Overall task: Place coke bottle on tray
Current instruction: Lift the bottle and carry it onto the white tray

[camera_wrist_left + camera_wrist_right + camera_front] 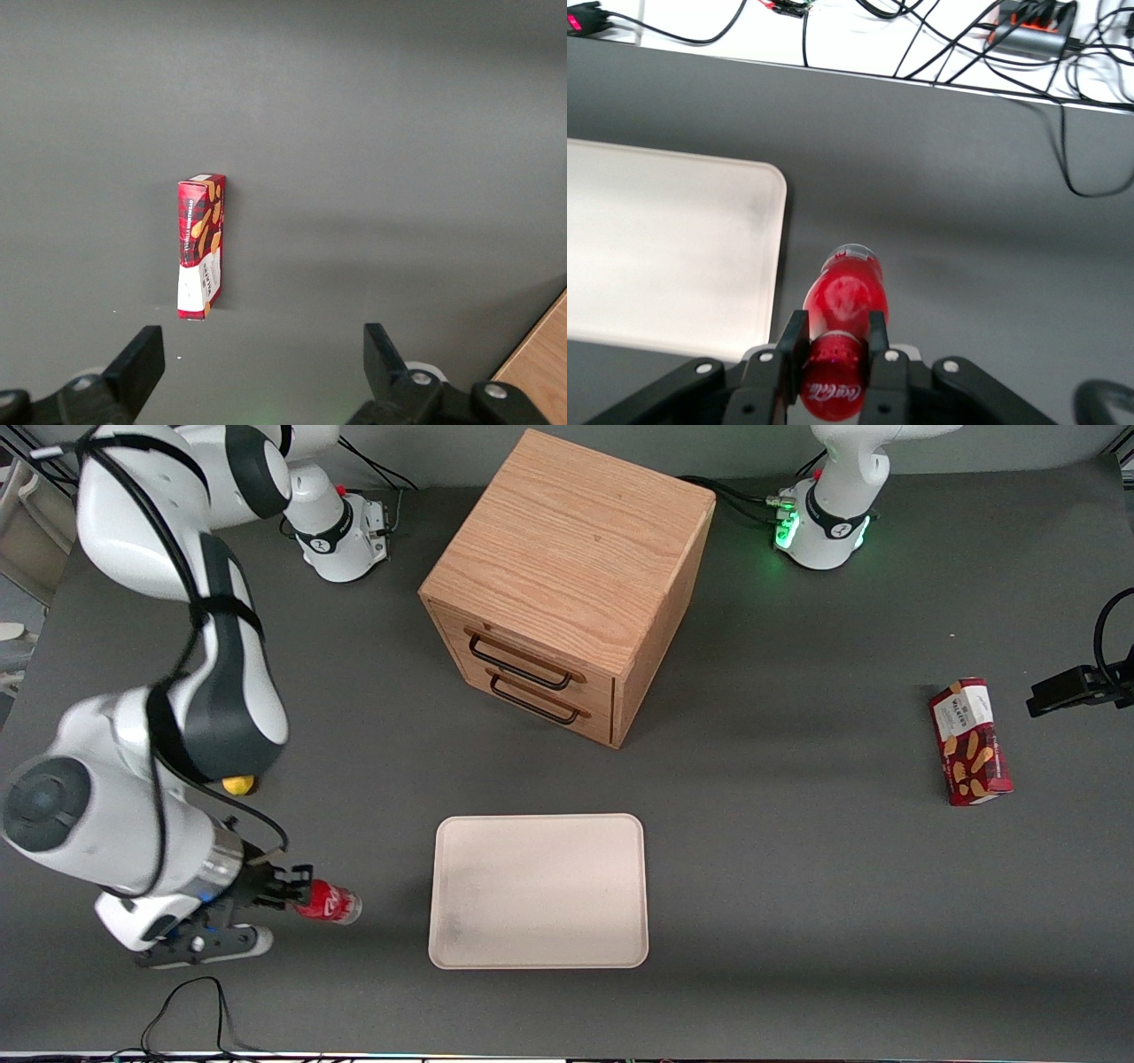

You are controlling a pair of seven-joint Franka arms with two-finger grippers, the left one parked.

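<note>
The coke bottle (pixel 327 902) hangs upright in the air with its red label showing, held at its cap end by my right gripper (pixel 288 889), toward the working arm's end of the table and near the front edge. In the right wrist view the bottle (pixel 843 310) sits between the two black fingers (pixel 790 341), and the gripper (pixel 834 335) is shut on it. The cream-white tray (pixel 539 890) lies flat lower down, off to one side of the bottle, with nothing on it; its rounded corner (pixel 757 190) shows close to the bottle's base.
A wooden drawer cabinet (pixel 567 580) stands farther from the front camera than the tray. A yellow fruit (pixel 237 785) peeks out beside my arm. A red snack box (pixel 970 741) lies toward the parked arm's end. Cables (pixel 190 1010) trail along the front edge.
</note>
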